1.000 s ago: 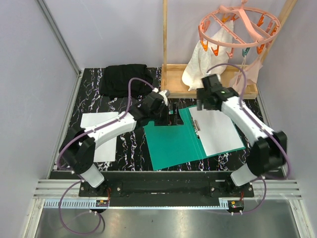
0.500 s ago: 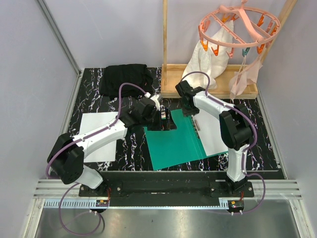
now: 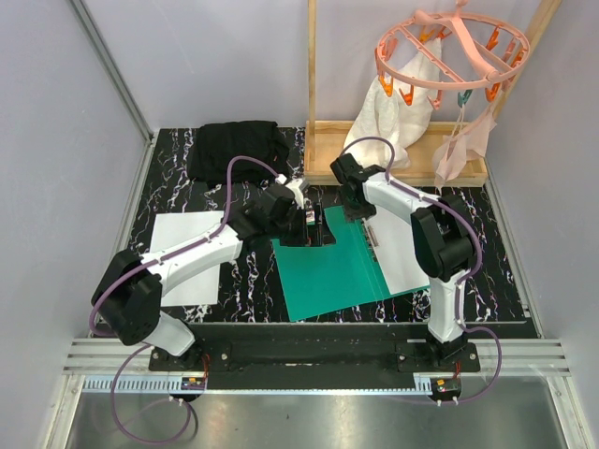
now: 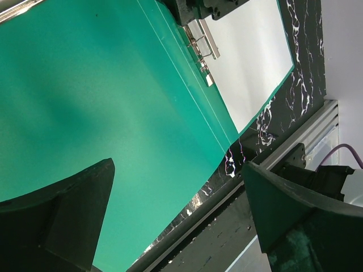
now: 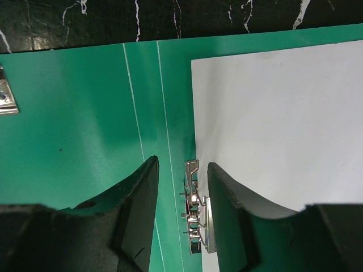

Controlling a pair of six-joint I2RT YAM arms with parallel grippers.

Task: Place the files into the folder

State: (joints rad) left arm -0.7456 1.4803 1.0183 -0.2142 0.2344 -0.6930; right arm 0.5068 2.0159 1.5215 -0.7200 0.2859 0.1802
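My left gripper (image 4: 177,169): jaws wide apart, over the folder (image 4: 85,85).
My right gripper (image 5: 182,165): jaws narrowly apart, straddling the metal clip (image 5: 191,205).
Sheet (image 5: 272,113): in folder, frame right.

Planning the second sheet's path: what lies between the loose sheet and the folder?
Bare marbled table, with the left arm spanning over it, in the top view.

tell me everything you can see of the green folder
The folder is thin and teal-green. It lies open on the black marbled table, two pale creases marking its spine. A metal clip sits beside the spine, on the half bearing one white sheet. The open right gripper straddles the clip; the open left gripper hovers over the bare half.
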